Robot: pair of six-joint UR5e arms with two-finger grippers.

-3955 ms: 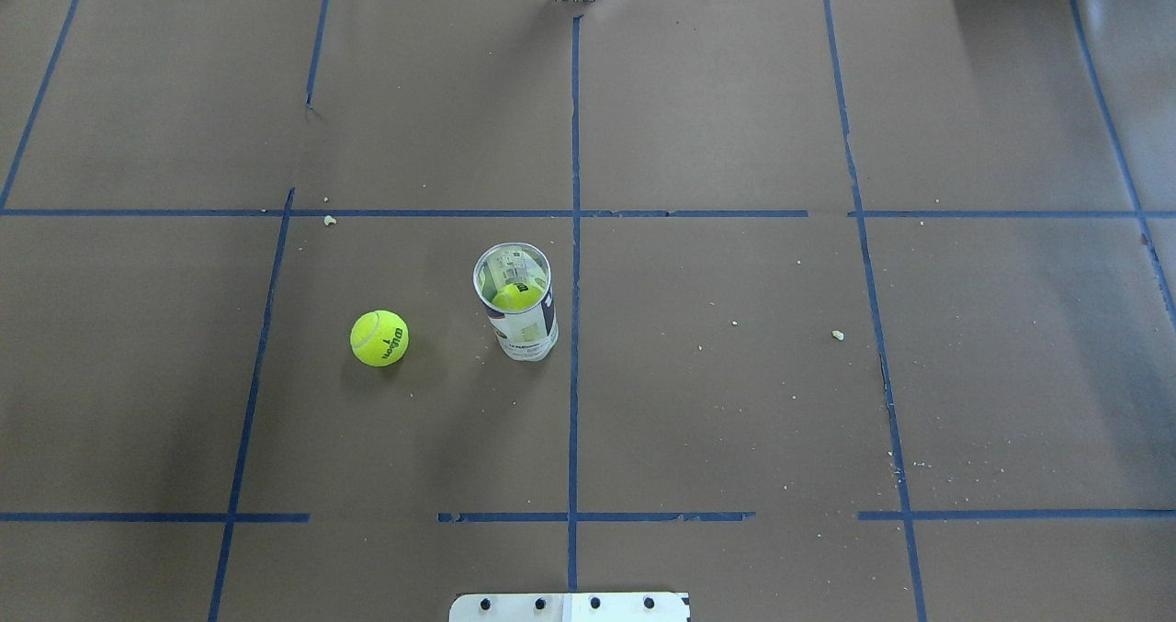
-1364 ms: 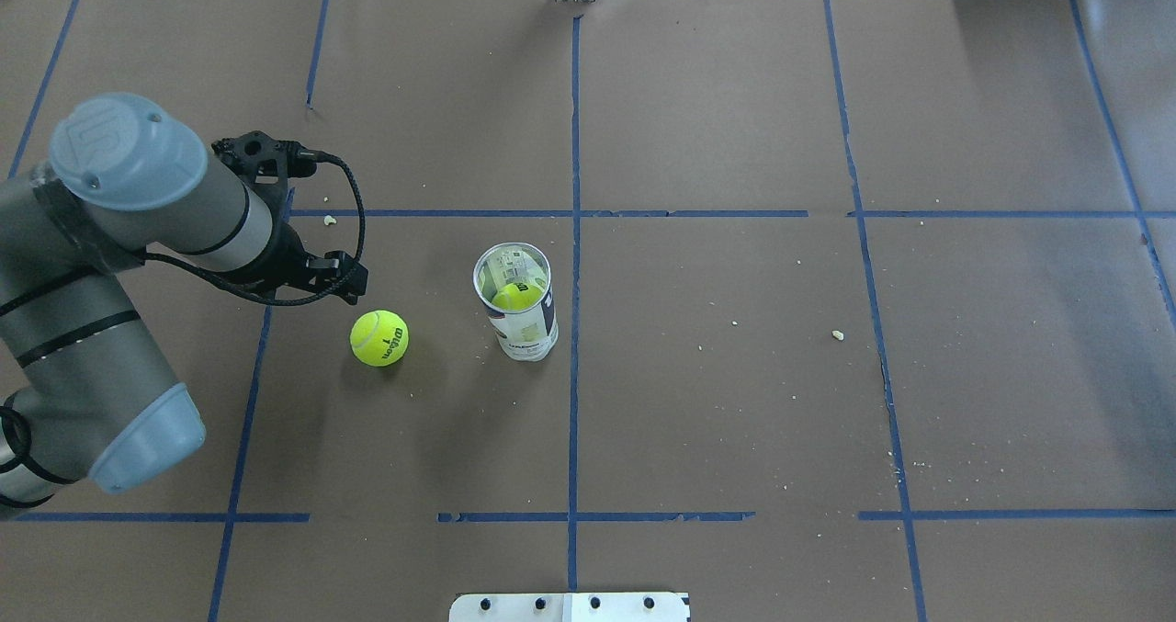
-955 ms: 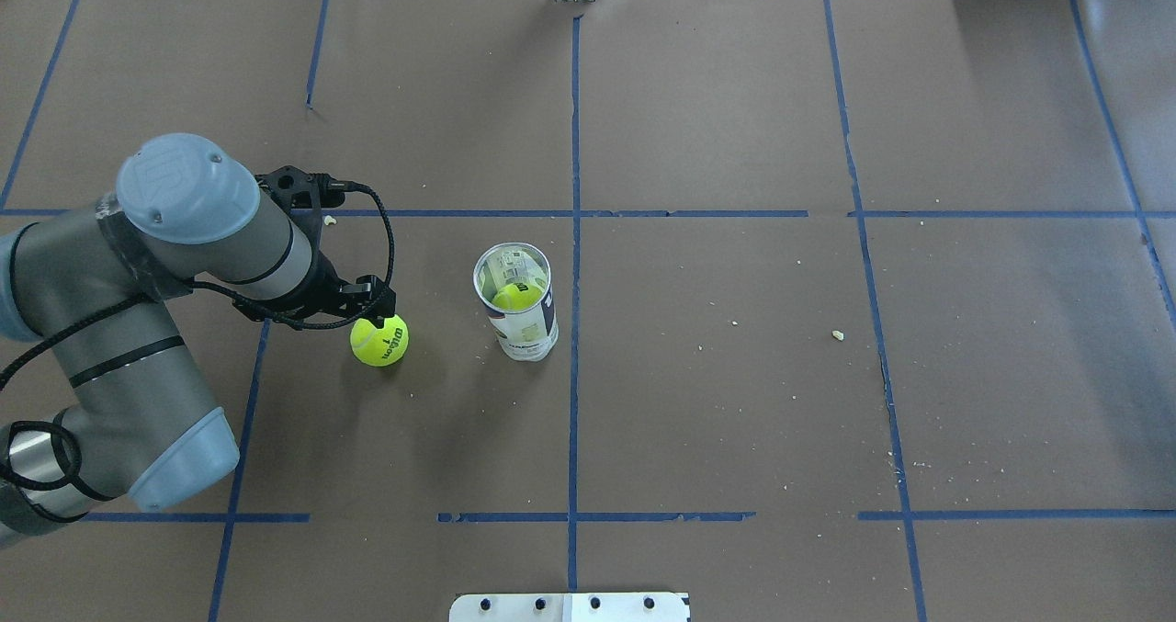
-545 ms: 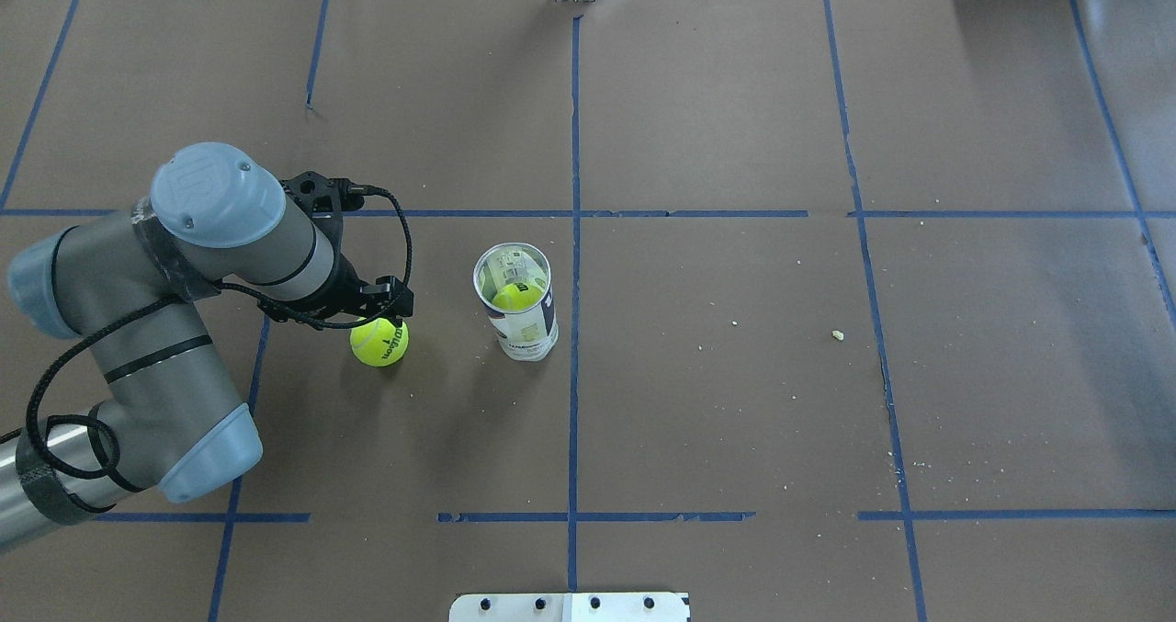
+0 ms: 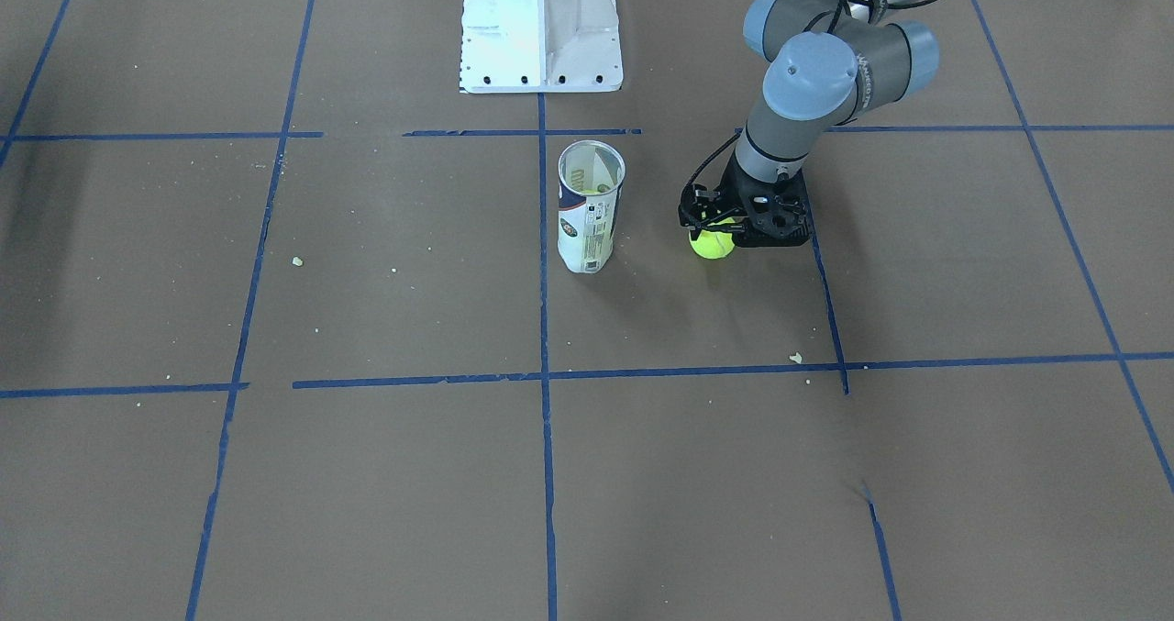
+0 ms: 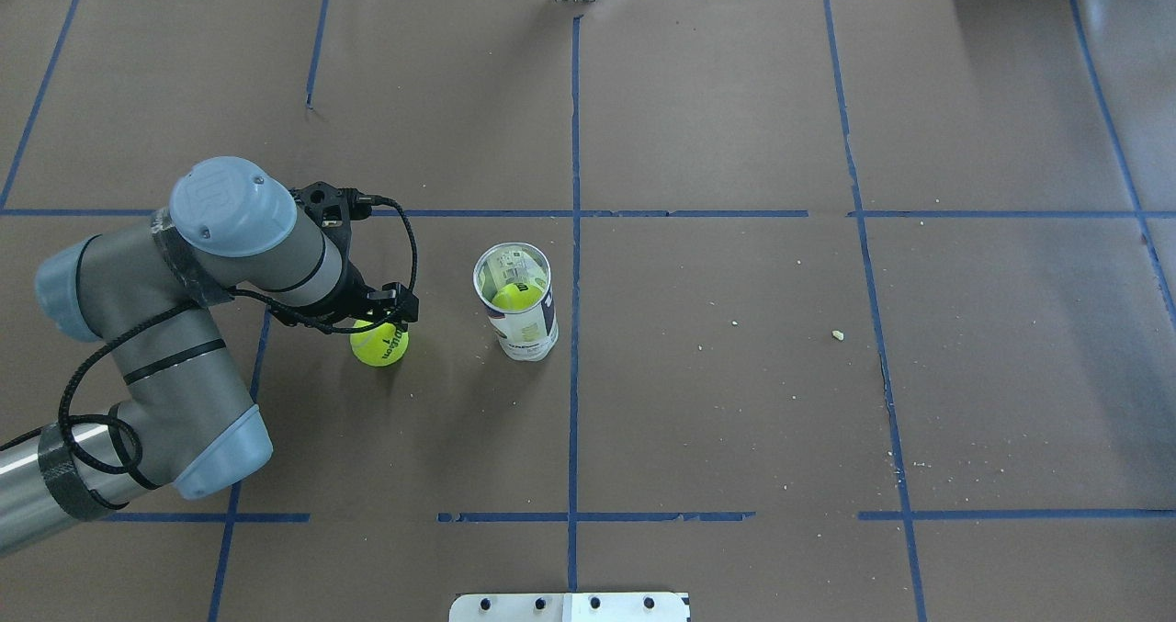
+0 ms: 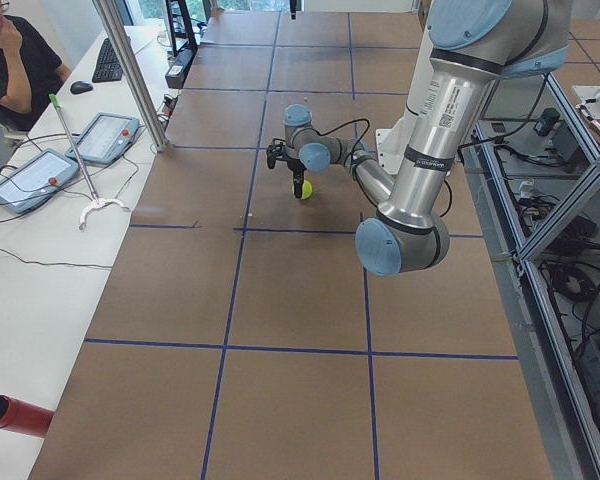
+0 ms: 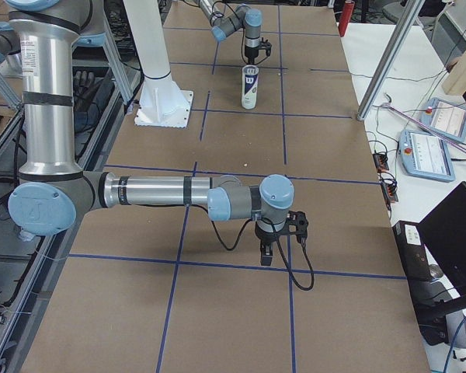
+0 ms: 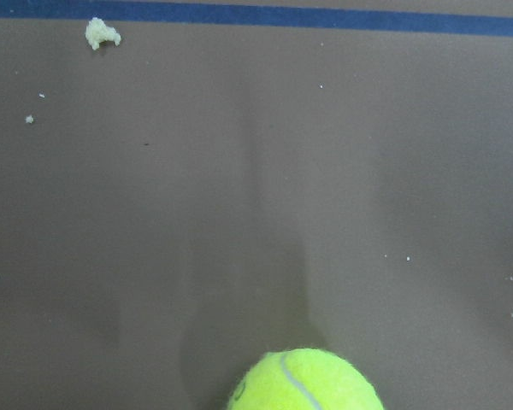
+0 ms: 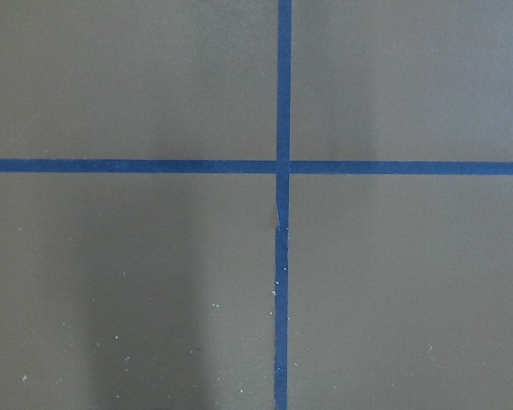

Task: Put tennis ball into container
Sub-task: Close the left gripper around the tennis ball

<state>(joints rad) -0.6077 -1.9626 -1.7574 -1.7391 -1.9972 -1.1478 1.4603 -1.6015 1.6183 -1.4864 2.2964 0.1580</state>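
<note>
A neon yellow-green tennis ball point(image 6: 381, 346) point(image 5: 712, 245) lies on the brown table cover. It also fills the bottom edge of the left wrist view point(image 9: 306, 383). My left gripper point(image 6: 378, 321) point(image 5: 723, 230) hangs straight over the ball, pointing down and open; the wrist hides most of its fingers. To the ball's right stands the clear labelled container point(image 6: 519, 305) point(image 5: 590, 206), upright, with another yellow ball point(image 6: 516, 297) inside. My right gripper point(image 8: 270, 250) hovers over bare table far from both; it is open.
The white pedestal point(image 5: 539, 25) stands behind the container at the robot's side. Small crumbs point(image 6: 837, 334) dot the cover. Blue tape lines point(image 10: 282, 166) cross it. An operator point(image 7: 15, 70) and tablets point(image 7: 105, 135) sit at a side desk.
My left arm came in from the left and moved right, then down, until its gripper covers the ball's far side. Ball and container have not moved.
</note>
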